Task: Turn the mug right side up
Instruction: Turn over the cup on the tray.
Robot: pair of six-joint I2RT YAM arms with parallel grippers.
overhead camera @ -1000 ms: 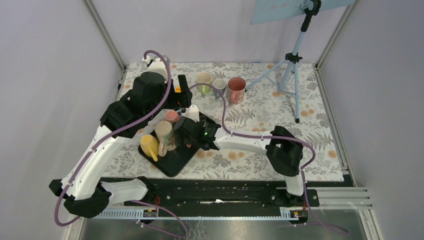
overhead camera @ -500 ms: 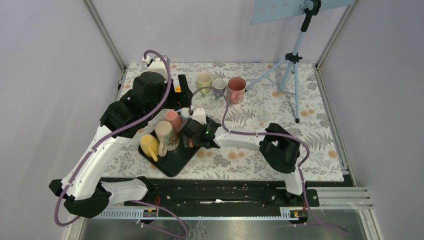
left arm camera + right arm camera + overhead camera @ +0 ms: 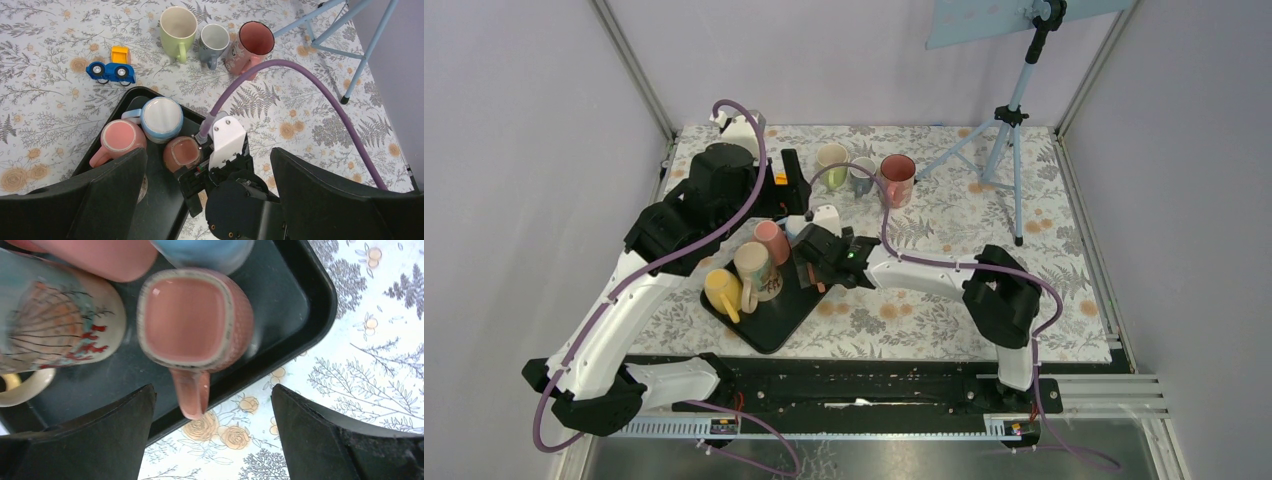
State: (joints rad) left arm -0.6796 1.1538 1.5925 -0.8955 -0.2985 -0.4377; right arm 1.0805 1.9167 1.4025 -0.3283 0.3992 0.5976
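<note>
Top external view, from the left: a black tray point(image 3: 769, 325) sits on the floral worktop point(image 3: 944, 320). It carries a yellow mug point(image 3: 721, 290), a patterned mug point(image 3: 754, 268) and a pink mug point(image 3: 771, 240). The left gripper point(image 3: 207, 152) hangs well above the worktop, jaws spread wide and holding nothing. Next along, near the tray's right corner and just beside a blue mug point(image 3: 161, 117), stands the textured mug point(image 3: 195, 320). It is upside down, with its rim on the tray, its flat base facing up and its long axis vertical. Its handle point(image 3: 191, 392) sticks out sideways toward the tray's near-right rim. The right gripper point(image 3: 211, 390) hovers at a slant beside it, jaws open, one on each side of the handle and touching nothing. Farther right and back, a green mug point(image 3: 831, 160), a grey mug point(image 3: 864, 180) and a red mug point(image 3: 897, 175) stand upright in a row. A tripod point(image 3: 1011, 115) stands beyond them.
</note>
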